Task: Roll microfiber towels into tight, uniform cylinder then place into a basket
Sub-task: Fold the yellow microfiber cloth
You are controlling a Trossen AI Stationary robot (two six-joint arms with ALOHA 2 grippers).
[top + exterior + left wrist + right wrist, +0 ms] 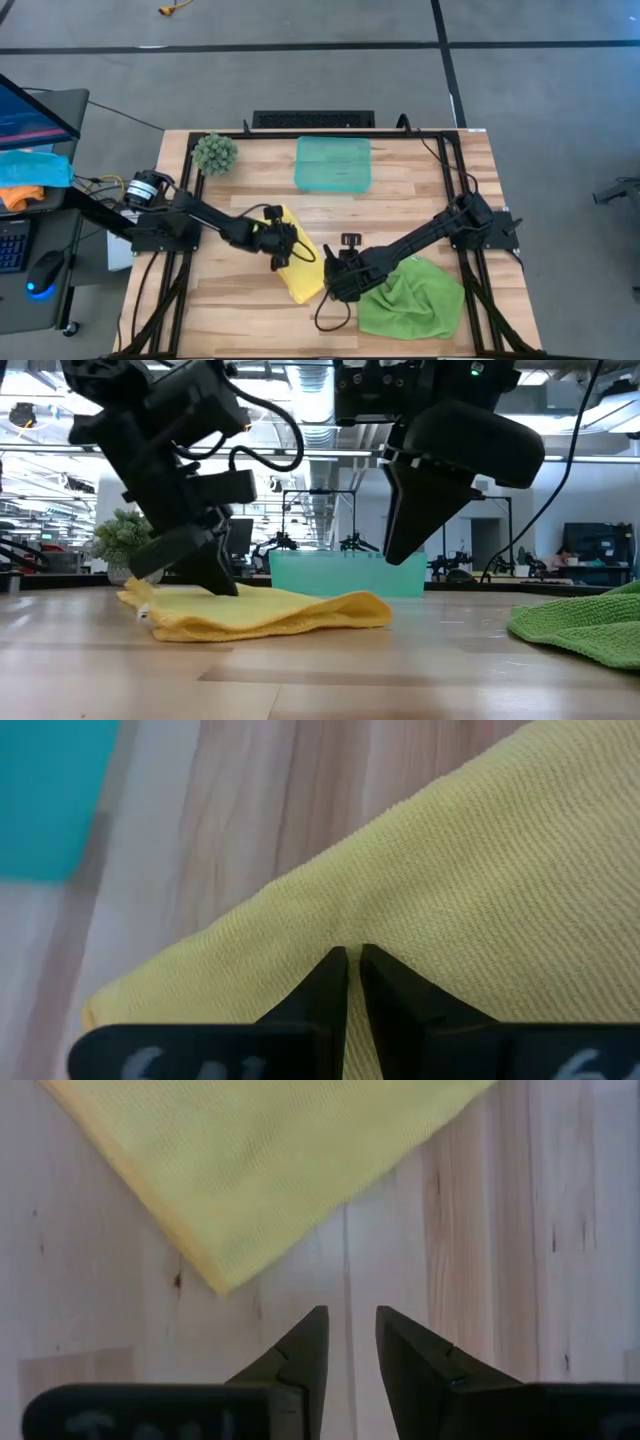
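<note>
The yellow towel (296, 262) lies folded on the bench (250, 310), its long axis running diagonally away from the basket (333, 163). The left hand (350, 965) pinches its fabric, fingers nearly together. The right hand (350, 1330), narrowly parted, hovers beside the towel's corner, holding nothing. The green towel (410, 298) lies crumpled farther from the basket.

Yellow towel (300, 270) flat; green towel (415, 298) crumpled; basket (333, 163) empty.

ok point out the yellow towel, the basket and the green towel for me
yellow towel (300, 275), high view, on its flat middle
basket (333, 163), high view, on its teal floor
green towel (412, 300), high view, on its crumpled middle
</note>
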